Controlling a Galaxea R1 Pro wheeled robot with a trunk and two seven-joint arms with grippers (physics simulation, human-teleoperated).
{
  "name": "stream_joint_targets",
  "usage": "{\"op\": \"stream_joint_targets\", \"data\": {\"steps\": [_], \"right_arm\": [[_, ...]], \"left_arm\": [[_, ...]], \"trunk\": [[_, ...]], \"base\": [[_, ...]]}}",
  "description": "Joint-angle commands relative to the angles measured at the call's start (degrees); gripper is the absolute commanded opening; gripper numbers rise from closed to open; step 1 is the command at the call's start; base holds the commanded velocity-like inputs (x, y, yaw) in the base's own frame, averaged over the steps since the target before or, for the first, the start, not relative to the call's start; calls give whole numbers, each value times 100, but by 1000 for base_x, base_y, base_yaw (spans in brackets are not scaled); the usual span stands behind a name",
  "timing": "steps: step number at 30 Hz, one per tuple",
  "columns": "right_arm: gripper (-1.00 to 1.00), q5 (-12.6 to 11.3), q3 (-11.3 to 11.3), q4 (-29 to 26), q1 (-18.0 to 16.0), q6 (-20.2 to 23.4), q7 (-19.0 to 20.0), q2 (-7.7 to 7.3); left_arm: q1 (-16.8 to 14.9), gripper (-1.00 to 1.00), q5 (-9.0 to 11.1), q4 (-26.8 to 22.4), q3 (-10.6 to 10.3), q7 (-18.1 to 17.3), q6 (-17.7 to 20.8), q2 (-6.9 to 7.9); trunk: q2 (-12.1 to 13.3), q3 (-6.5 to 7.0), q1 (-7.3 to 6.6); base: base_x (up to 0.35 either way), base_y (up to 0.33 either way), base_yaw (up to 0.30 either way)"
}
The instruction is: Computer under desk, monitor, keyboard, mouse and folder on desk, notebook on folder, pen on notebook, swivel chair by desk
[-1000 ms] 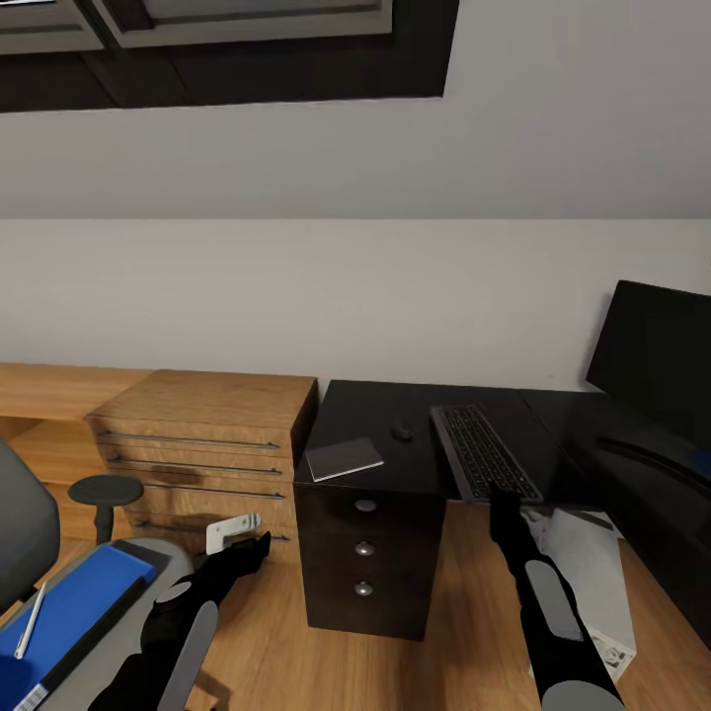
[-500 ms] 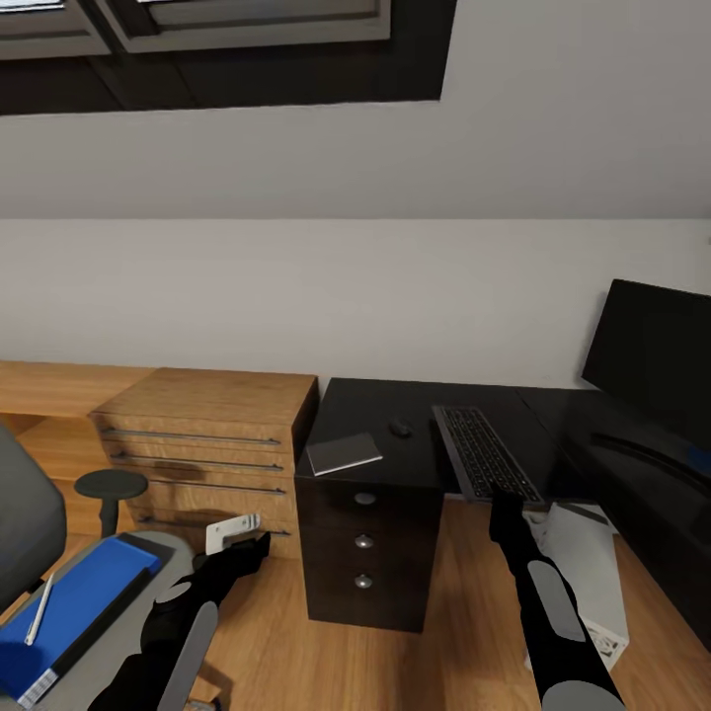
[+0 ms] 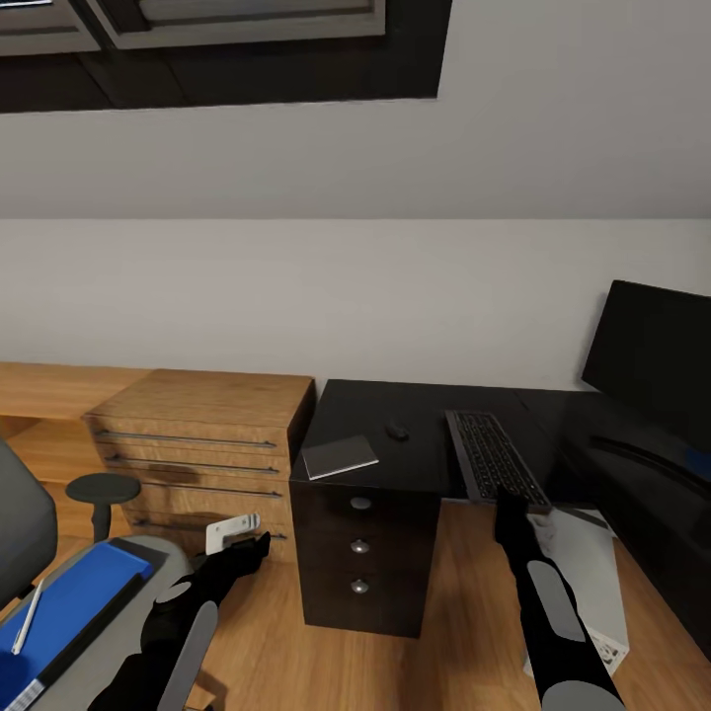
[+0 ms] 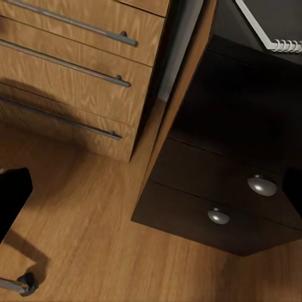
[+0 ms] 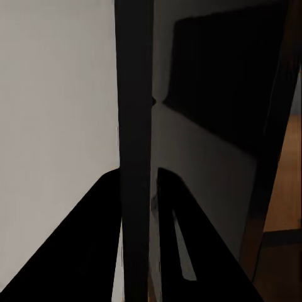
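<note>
The desk point(image 3: 415, 434) was glossy black, its drawer unit point(image 3: 360, 548) fitted with round silver knobs. The keyboard point(image 3: 494, 457) showed dark keys in a silver-grey frame. The notebook point(image 3: 339, 457) was grey, the mouse point(image 3: 397, 432) black, the monitor point(image 3: 654, 351) black. The folder point(image 3: 69, 607) was bright blue, the pen point(image 3: 27, 619) white. The cabinet point(image 3: 197, 444) and floor point(image 3: 395, 671) showed light wood grain. The wall point(image 3: 346, 296) was off-white.

We see even, soft, moderately bright lighting with no visible lamp. The glossy desk point(image 3: 415, 434) mirrors the pale wall and the monitor point(image 3: 657, 355). Diffuse shadows fall on the wood floor point(image 4: 82, 207) beside the drawers. The renders are slightly soft; the right wrist view is mostly dark.
</note>
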Motion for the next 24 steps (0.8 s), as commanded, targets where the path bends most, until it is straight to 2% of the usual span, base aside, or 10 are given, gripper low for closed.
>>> {"op": "stream_joint_targets", "data": {"steps": [1,12,13,24], "right_arm": [[-100,-63,-12,3,-5,-33,33,6],[-100,-68,7,110,-5,-143,20,-3],[100,-66,10,117,-5,-143,19,-4],[100,-63,19,128,-5,-134,-245,-14]], "left_arm": [[-4,100,60,-6,-7,52,18,1],[-2,100,62,-6,-7,51,16,1],[-3,100,61,-6,-7,51,14,1],[-1,100,65,-6,-7,47,11,1]], "trunk": [[-3,-6,0],[-3,-6,0],[-3,-6,0],[-3,-6,0]], "base": [[1,-1,0],[0,0,0],[0,0,0],[0,0,0]]}}
